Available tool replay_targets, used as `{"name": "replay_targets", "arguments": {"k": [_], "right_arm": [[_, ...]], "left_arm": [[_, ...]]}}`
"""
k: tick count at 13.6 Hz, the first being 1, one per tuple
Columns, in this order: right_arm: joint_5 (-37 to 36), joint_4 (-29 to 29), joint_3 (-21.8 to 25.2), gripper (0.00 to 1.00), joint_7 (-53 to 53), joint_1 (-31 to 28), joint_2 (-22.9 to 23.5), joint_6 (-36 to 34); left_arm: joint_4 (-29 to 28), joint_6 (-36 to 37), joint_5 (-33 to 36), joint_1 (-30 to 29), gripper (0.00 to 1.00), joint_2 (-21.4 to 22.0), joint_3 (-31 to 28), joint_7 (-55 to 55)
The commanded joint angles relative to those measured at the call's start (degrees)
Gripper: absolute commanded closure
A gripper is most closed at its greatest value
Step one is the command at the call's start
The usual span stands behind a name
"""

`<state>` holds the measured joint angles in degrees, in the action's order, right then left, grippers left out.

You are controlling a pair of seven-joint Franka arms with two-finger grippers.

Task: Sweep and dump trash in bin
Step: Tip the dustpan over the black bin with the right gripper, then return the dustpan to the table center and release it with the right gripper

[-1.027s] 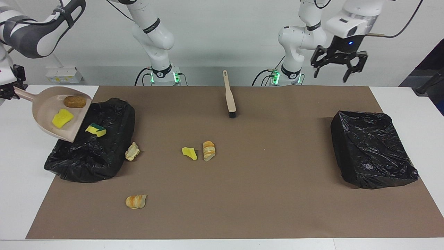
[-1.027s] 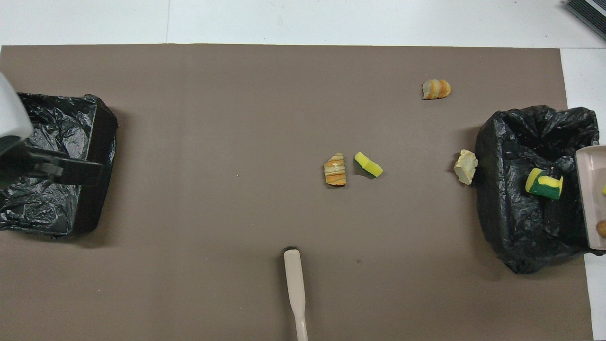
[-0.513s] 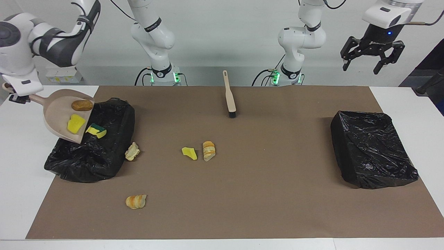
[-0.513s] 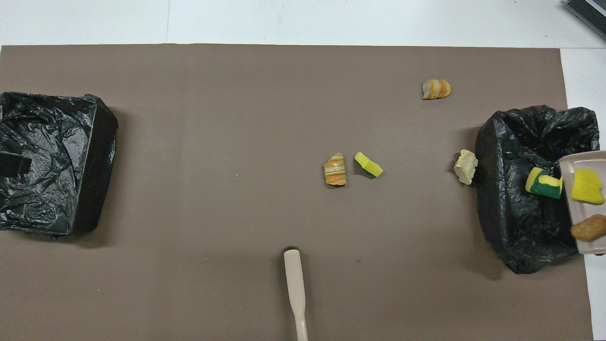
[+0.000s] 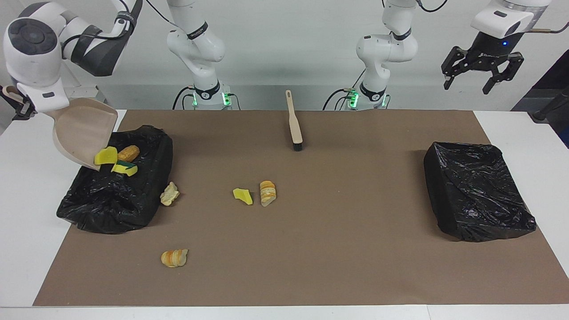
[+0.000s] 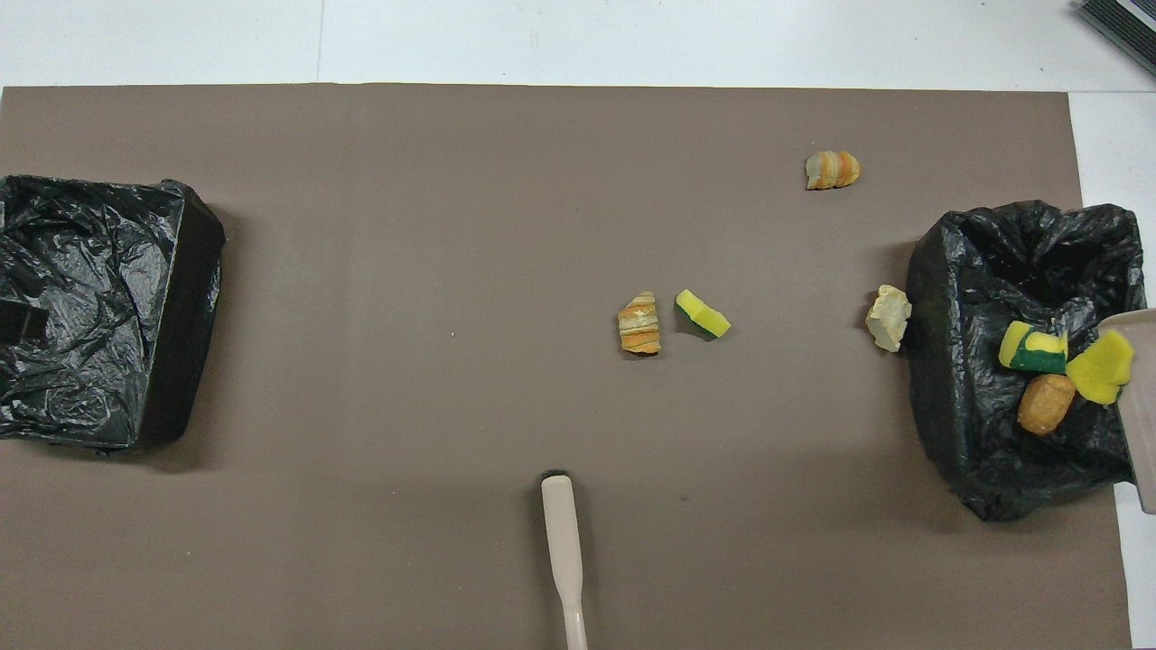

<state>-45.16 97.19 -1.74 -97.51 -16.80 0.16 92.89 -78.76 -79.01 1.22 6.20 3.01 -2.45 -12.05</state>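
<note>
Right pincer (image 5: 20,106) clamped on tilted dustpan (image 5: 84,133) over bin (image 5: 115,200), trash (image 5: 118,158) at lip; left pincer (image 5: 481,82) wide, empty, aloft.

- Both arms (image 5: 386,44) are glossy white, built of rounded segments with dark grey bands at the joints.
- Each base (image 5: 206,95) carries a black ring with a white mark, and green lights glow beside it.
- Black cables (image 5: 182,95) loop from the bases and trail along the upper links.
- The left pincer (image 5: 480,80) is black, with a small blue light on its body, under a white wrist housing.
- The right arm's wrist (image 5: 33,38) shows a round dark grey cap.
</note>
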Motion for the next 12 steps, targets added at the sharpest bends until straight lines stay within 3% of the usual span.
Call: {"name": "replay_targets", "arguments": {"k": [1, 5, 12], "right_arm": [[-4.0, 1.4, -0.4, 1.00, 1.3, 2.5, -3.8, -2.2], [-1.3, 0.1, -2.1, 1.00, 1.5, 2.6, -4.5, -2.5], [21.5, 1.4, -3.7, 1.00, 7.0, 2.5, -6.1, -4.1]], "left_arm": [[0.3, 1.3, 0.4, -0.8, 0.00, 0.4, 0.3, -0.2], [0.2, 1.4, 0.4, -0.8, 0.00, 0.4, 0.3, -0.3], [0.2, 1.4, 0.4, -0.8, 0.00, 0.4, 0.3, -0.3]]}}
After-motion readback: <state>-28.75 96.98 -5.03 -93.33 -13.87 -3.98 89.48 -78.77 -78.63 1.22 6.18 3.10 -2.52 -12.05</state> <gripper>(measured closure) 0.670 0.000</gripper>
